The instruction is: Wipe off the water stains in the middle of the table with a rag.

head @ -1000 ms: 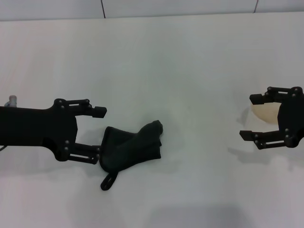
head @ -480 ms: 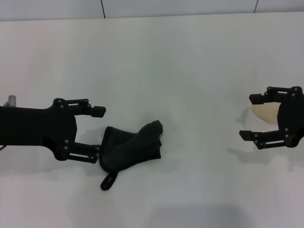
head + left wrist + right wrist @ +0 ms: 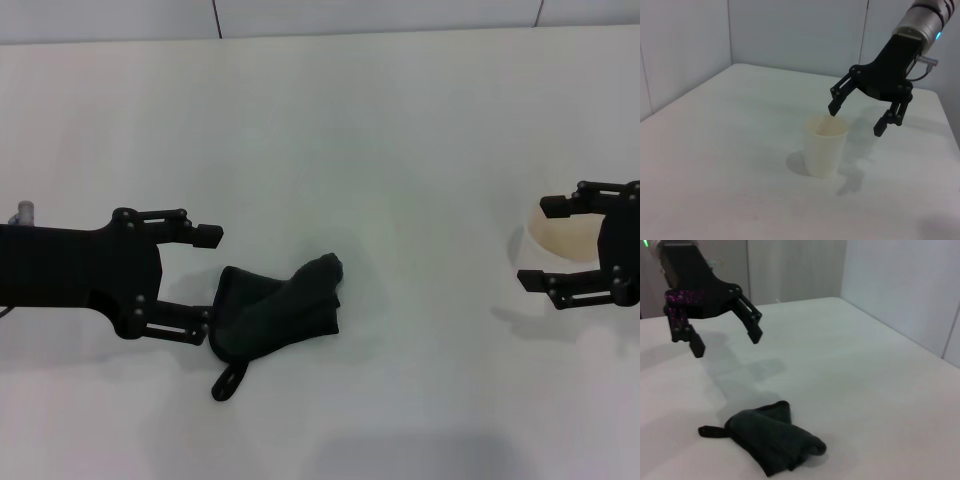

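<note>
Left end effector (image 3: 208,275) hovers with fingers spread just beside the dark green-black crumpled cloth rag (image 3: 278,310), which lies on the plain white desk (image 3: 380,150), its black loop strap (image 3: 229,382) trailing. Right end effector (image 3: 535,243), also spread, hangs above a cream paper cup (image 3: 562,236).

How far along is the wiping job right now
Nothing is wiped yet. The rag lies loose on the table, ungripped. The left gripper is open right beside it; the right gripper is open by a paper cup. Left: grasp, then wipe; no stain shows.
</note>
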`<state>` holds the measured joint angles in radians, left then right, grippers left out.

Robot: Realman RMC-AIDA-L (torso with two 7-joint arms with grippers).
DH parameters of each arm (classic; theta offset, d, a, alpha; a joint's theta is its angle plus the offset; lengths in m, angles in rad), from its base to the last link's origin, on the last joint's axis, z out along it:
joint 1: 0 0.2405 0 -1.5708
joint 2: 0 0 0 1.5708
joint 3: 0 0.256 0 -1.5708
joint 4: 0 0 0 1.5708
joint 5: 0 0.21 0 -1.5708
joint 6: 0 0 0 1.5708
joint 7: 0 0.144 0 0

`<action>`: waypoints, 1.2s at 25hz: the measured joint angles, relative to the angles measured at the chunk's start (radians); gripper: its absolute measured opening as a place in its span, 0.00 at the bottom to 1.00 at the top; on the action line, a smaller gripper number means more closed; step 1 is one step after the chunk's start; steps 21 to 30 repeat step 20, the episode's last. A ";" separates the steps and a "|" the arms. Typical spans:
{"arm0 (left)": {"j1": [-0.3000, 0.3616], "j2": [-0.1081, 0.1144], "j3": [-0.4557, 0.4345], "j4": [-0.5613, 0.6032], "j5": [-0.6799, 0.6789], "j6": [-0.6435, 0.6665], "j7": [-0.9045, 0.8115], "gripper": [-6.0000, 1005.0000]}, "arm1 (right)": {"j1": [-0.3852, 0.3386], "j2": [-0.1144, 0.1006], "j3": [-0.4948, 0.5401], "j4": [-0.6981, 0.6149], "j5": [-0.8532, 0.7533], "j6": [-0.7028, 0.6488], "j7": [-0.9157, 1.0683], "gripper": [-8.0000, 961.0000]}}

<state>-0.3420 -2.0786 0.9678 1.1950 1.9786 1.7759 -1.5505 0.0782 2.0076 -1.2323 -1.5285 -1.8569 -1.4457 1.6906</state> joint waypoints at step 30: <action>-0.003 0.000 0.000 0.000 0.000 -0.003 -0.018 0.87 | -0.001 0.002 0.035 -0.007 -0.001 -0.015 0.014 0.89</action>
